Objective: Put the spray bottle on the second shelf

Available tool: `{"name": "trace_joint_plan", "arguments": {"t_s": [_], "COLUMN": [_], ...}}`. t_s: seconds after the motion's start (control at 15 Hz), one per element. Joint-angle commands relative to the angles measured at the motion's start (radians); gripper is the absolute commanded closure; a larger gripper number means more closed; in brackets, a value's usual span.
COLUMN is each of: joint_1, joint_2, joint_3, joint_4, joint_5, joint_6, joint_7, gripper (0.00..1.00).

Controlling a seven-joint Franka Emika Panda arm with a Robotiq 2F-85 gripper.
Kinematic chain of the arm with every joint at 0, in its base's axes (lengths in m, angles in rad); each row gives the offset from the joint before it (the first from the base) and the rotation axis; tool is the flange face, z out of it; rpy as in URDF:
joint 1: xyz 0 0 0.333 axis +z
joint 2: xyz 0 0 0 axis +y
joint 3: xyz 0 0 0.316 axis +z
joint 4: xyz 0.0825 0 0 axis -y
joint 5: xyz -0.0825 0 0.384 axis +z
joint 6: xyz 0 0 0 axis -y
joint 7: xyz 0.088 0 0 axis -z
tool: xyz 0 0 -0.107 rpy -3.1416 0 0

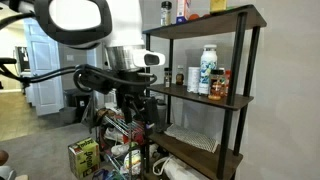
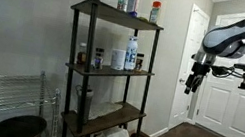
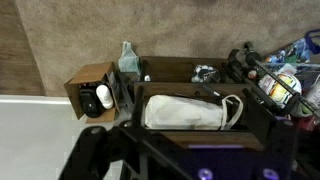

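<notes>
Exterior view: white canister (image 1: 193, 79) upright on second shelf (image 1: 238, 100), just beside tall white bottle (image 1: 207, 70); pincer (image 2: 192, 84) apart, empty, well off shelving, loads of room

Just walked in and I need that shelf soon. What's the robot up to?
The robot arm's hand hangs in the air, well clear of the shelving unit and pointing down, with nothing visibly in it. On the second shelf stand a tall white bottle, a red-capped jar and a white canister.
</notes>
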State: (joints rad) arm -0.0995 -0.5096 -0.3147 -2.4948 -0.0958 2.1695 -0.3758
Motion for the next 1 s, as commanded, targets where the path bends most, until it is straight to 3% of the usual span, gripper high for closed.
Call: {"name": "trace_joint_plan", "arguments": {"t_s": [0.0,0.4,0.67,0.93], "joint_1": [-0.017,-0.017,-0.108,-0.12], "joint_2": [0.003,0.003,-0.074,-0.218], "joint_3": [0.016,0.016,0.107,0.131], "joint_4": [0.002,0.002,-0.036,-0.06], "joint_5": [0.011,0.011,-0.183,-0.239], "joint_6": [-0.002,-0.002,-0.013,-0.068], "joint_7": [-0.008,-0.008,0.118,0.098], "gripper": [0.0,0.0,0.0,0.0]}}
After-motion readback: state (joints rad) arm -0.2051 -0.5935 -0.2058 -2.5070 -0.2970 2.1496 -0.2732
